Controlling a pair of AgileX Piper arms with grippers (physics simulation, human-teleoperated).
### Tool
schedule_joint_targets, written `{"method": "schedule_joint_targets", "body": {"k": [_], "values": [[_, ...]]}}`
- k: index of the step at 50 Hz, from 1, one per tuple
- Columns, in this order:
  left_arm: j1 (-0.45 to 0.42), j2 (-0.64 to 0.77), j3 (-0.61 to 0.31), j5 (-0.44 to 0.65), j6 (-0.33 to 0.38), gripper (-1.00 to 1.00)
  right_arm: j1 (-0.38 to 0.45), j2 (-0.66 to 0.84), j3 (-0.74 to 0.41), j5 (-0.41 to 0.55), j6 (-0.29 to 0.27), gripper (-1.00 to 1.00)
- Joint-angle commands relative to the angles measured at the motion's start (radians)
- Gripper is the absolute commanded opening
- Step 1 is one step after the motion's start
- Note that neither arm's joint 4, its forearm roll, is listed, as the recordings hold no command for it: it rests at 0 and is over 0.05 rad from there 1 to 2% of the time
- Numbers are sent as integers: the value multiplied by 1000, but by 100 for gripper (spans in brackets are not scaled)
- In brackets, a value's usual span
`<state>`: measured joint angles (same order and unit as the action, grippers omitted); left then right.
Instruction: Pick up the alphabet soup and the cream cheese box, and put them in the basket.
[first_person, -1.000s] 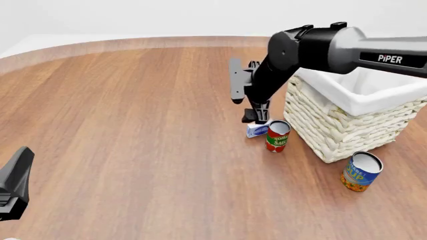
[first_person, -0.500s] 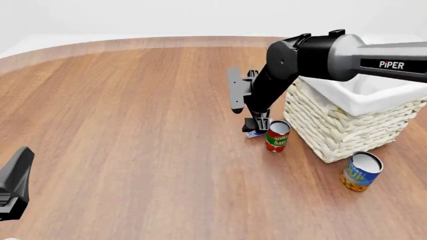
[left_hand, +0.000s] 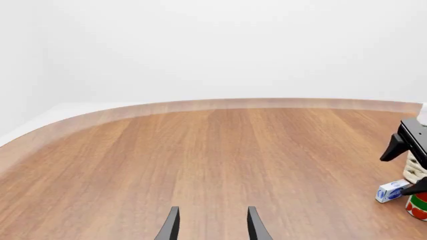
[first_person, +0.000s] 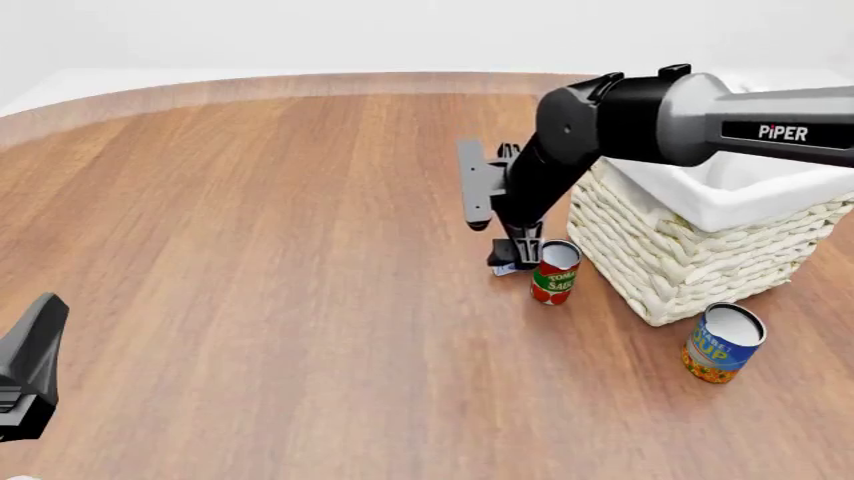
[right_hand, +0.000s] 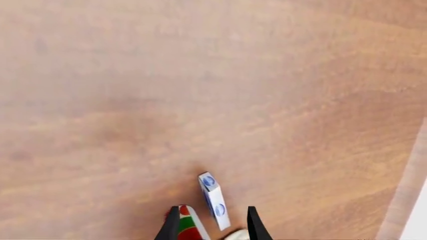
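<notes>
The cream cheese box (first_person: 503, 268) lies on the table beside the basket (first_person: 694, 250), mostly hidden behind my right gripper (first_person: 515, 252). In the right wrist view the box (right_hand: 213, 199) sits between the open fingers (right_hand: 253, 225), apart from both. The alphabet soup (first_person: 722, 343) stands upright in front of the basket's near corner. My left gripper (left_hand: 212, 227) is open and empty, low at the near left (first_person: 30, 372), far from everything. The box also shows in the left wrist view (left_hand: 391, 191).
A slimmer red and green can (first_person: 554, 272) stands right next to the cream cheese box, between it and the basket; it also shows beside one finger in the right wrist view (right_hand: 189, 227). The wooden table (first_person: 267, 250) curves away at the back.
My right gripper has come down from just above the cream cheese box until its fingers stand either side of it. The left arm has not moved.
</notes>
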<state>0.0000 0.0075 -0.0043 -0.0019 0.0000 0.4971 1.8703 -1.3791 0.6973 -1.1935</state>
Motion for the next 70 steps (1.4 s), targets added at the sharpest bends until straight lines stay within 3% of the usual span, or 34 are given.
{"method": "schedule_joint_targets", "body": {"k": [1, 35, 70], "values": [[0, 0, 0, 0, 0, 100, -11, 3, 3, -15, -17, 100], [0, 0, 0, 0, 0, 100, 28, 7, 1, -30, 1, 100], [0, 0, 0, 0, 0, 100, -25, 110, -70, -8, -75, 100]]}}
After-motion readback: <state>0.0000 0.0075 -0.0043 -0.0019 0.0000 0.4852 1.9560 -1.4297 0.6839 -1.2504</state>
